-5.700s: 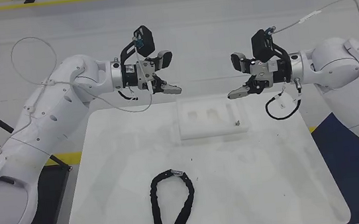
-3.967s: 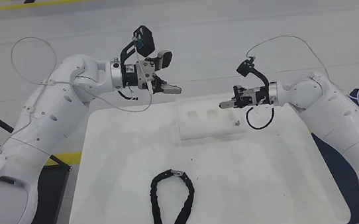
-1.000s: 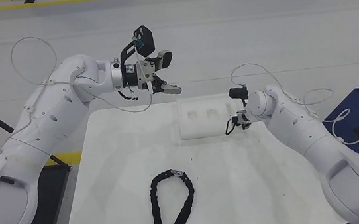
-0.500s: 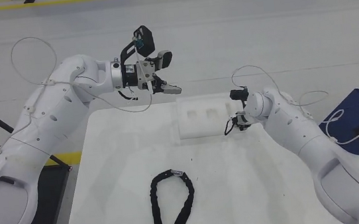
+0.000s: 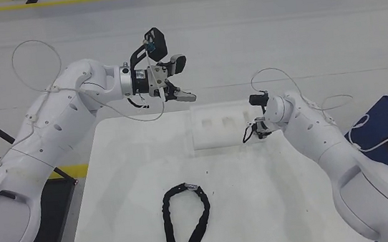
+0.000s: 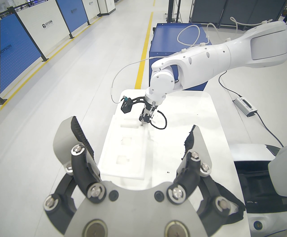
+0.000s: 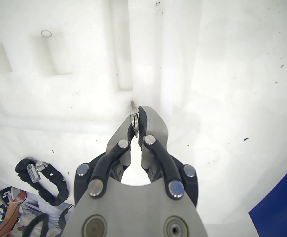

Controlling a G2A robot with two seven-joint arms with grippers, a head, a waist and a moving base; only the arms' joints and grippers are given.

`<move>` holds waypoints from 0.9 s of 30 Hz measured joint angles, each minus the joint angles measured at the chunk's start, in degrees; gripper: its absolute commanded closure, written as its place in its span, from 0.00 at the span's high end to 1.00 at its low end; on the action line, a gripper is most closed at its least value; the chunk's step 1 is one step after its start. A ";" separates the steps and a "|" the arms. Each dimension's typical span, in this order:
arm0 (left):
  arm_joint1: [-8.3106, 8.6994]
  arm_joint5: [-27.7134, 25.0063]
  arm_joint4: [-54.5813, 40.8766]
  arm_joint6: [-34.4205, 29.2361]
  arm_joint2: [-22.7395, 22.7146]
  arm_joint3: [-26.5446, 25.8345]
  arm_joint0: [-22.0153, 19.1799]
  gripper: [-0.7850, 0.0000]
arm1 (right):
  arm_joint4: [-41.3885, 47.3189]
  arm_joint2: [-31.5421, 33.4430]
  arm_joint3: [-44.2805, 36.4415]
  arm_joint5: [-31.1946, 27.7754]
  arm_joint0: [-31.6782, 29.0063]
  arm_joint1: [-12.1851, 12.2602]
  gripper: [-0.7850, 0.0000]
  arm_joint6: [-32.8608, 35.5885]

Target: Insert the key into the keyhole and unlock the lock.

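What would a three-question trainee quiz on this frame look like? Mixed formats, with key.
1. Multiple choice: the right gripper is shut on A) the key B) a bolt C) nothing.
2. True or false: the chain lock lies inside the foam tray.
3. Short answer: is the left gripper open or shut?
Key: 1 A. 2 False: it lies on the table, apart from the tray. 3 Open, holding nothing.
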 measured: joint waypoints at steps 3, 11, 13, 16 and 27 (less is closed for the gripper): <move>0.00 0.00 0.00 0.00 0.00 0.00 0.00 1.00 | -0.81 0.36 -0.58 -0.68 0.66 0.22 0.00 1.08; 0.00 0.00 0.00 0.00 0.00 0.00 0.00 1.00 | -1.85 3.02 -7.04 -4.47 0.68 2.59 0.00 4.26; 0.00 0.00 0.00 0.00 0.00 0.00 0.00 1.00 | -1.94 4.46 -11.12 -5.75 -0.21 3.83 0.00 5.02; 0.00 0.00 0.00 0.00 0.00 0.00 0.00 1.00 | -2.12 7.64 -18.22 -8.05 -2.51 6.35 0.00 5.75; 0.00 0.00 0.00 0.00 0.00 0.00 0.00 1.00 | 0.04 32.00 -56.14 -17.69 -24.89 18.16 0.00 9.77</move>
